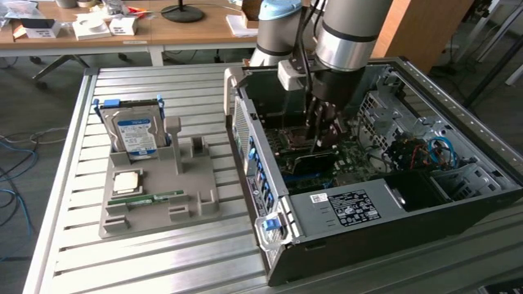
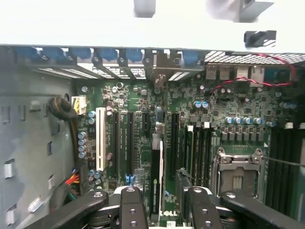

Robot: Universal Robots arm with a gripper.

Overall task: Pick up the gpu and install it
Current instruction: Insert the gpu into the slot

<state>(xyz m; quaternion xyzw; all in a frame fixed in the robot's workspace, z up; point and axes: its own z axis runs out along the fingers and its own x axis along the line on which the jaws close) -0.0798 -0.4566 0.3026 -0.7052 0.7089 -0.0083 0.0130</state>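
1. The work is carried on a slatted metal surface (image 1: 163, 257). Behind it, a wooden surface (image 1: 188, 30) is loaded with small boxes and 1 black round stand base (image 1: 181, 12).
2. A gray floor (image 1: 24, 92) is seen at the exterior view's left, with loose cables (image 1: 15, 146) lying on it.
3. 1 gray holder (image 1: 196, 208) is set on the slatted metal surface. At the exterior view's right of it, 1 computer case (image 1: 343, 208) is laid on its side with the open side up.
4. 1 hard drive (image 1: 135, 135) with a blue label is stood upright in the holder. 1 processor chip (image 1: 127, 182) and 1 memory stick (image 1: 147, 198) are laid flat in front of it.
5. 1 robot arm (image 1: 347, 30) is seen pointing down into the case, over the motherboard (image 2: 128, 95).
6. 1 gpu (image 2: 157, 176) is found inside the case, stood on edge on the motherboard among the black expansion slots.
7. The pincer (image 2: 165, 200) is part open over the gpu, with the card seen between its 2 fingers.
8. 1 white slot (image 2: 100, 138) and 1 processor socket (image 2: 238, 174) are counted on the motherboard, at either side of the gpu.
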